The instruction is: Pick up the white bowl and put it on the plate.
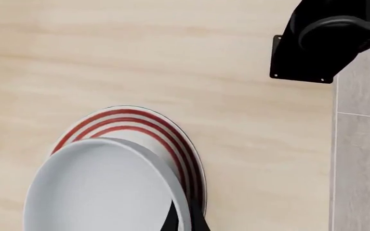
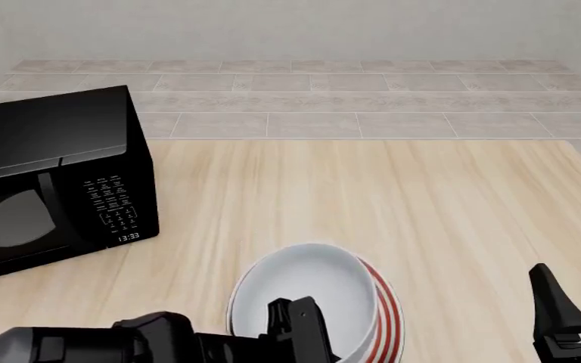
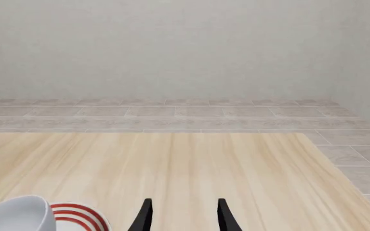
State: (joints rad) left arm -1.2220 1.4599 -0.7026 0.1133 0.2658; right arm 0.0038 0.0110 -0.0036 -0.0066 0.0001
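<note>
Bowl-holding is falling to the left gripper (image 2: 296, 327), pinching the white bowl (image 2: 306, 295) by its near rim — presumably keeping fingers clear of the plate (image 2: 386, 321); the bowl is sitting over the plate, overlapping it off-centre; right gripper (image 2: 573, 299) is idling, jaws parted, empty; microwave (image 2: 54, 178) is standing well apart — nothing is blocking.
</note>
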